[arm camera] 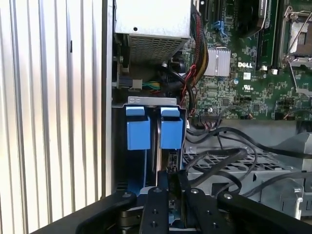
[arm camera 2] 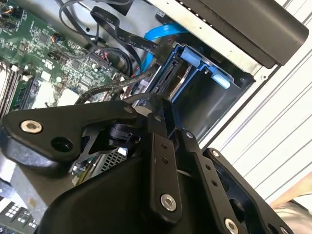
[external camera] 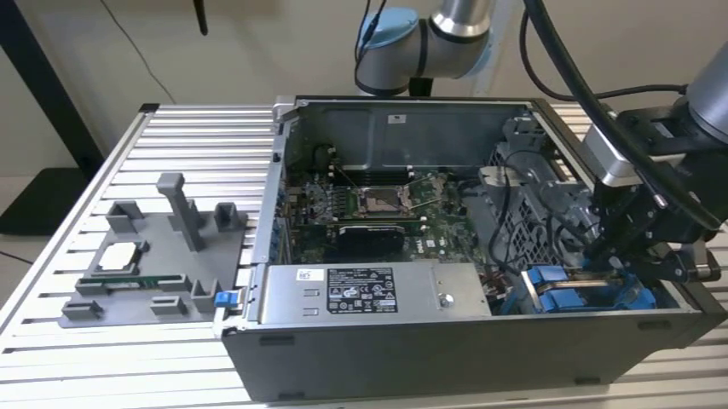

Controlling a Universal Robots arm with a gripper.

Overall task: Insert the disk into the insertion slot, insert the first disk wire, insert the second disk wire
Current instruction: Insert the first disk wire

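Holds arm [external camera: 446, 34] bent at upper centre of exterior view | carries wrist [external camera: 666, 145] at the exterior view's right edge | points gripper [external camera: 609, 260] downward at lower right

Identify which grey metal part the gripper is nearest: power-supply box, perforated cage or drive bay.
The drive bay, marked by bright blue latch pieces; the gripper hangs over it, unlike the stickered power-supply box beside it.

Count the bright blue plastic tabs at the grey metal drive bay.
4 blue tabs, a pair at each end: one nearer the case wall, one nearer the green motherboard; more may be hidden.
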